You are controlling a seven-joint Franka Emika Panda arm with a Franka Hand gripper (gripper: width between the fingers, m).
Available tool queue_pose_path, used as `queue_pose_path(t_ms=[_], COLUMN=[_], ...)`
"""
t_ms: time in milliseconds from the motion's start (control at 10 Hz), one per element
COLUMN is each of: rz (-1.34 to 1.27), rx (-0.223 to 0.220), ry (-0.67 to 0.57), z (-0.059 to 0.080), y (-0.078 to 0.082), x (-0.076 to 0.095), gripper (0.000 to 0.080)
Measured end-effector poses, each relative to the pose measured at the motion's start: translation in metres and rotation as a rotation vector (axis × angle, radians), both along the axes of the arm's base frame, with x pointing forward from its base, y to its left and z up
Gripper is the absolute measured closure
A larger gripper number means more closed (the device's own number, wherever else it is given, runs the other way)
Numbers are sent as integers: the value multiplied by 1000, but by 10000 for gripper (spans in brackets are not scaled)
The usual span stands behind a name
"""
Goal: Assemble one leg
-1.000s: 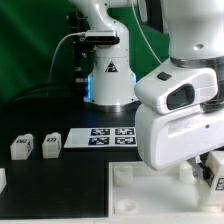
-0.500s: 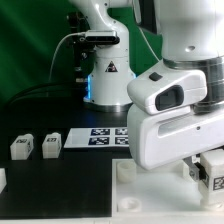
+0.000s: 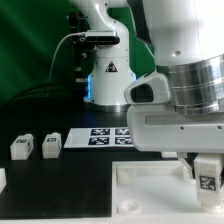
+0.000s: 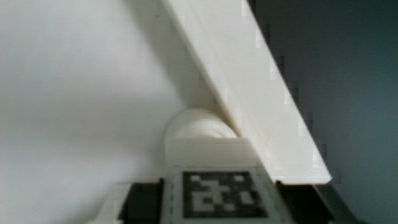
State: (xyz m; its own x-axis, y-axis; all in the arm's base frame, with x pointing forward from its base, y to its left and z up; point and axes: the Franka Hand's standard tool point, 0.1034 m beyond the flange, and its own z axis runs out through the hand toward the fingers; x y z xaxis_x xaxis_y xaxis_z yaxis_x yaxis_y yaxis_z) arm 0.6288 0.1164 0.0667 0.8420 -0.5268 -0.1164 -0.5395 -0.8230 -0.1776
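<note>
You hold the small white plastic tagged leg [image 4: 221, 195] in the hand [image 3: 206, 168], jaws narrow around it. Its long axis is about upright, pointing down at the large white square tray-like tabletop [image 3: 140, 190] on the black surface [image 3: 60, 195], beside the raised rim. Socket under the leg: cannot tell.

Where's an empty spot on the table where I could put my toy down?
The bare black table between the two loose legs and the big white tabletop is free. So is the dark strip behind them, toward the robot base. The exterior view's right is crowded: the gripper holds a leg over the tabletop.
</note>
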Motion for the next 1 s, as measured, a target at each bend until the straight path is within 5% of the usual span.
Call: queue_pose_path(t_ms=[300,500,600,700,1000], rz=[-473,-465,-463,-441,58], rx=[40,39,39,39,-2], ry=[98,98,98,93,-48], z=[-1,-1,-2,-2,14], y=[1,3,4,4,-1], x=[0,-1,-1,-1,3], gripper=[506,506,428,246,156])
